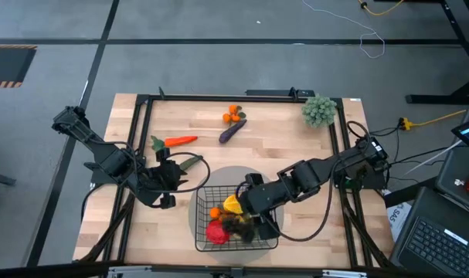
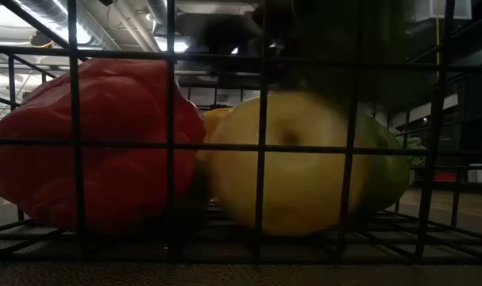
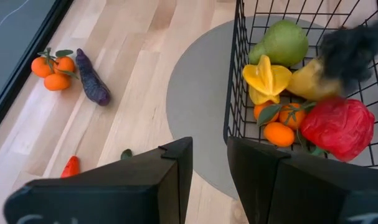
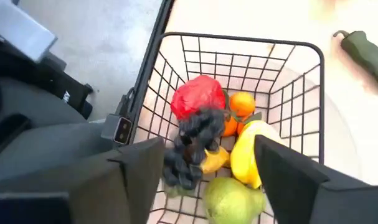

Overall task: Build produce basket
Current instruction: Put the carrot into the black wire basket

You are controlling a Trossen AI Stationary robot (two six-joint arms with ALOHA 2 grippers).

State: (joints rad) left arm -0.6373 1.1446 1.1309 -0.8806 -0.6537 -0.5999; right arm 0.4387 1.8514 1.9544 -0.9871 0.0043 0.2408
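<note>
Wire-mesh basket [image 1: 236,241], lower centre: right gripper [image 4: 204,165] spread wide above, grapes [image 4: 192,146] dropping in; left gripper [image 3: 208,163] idle, narrowly parted, empty.

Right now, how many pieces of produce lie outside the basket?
4: orange cluster and eggplant far side, carrot left of them, green pepper by the left gripper. Others may be hidden.

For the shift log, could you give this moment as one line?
right gripper: open over basket | grapes: dropping in | left gripper: beside basket
</note>
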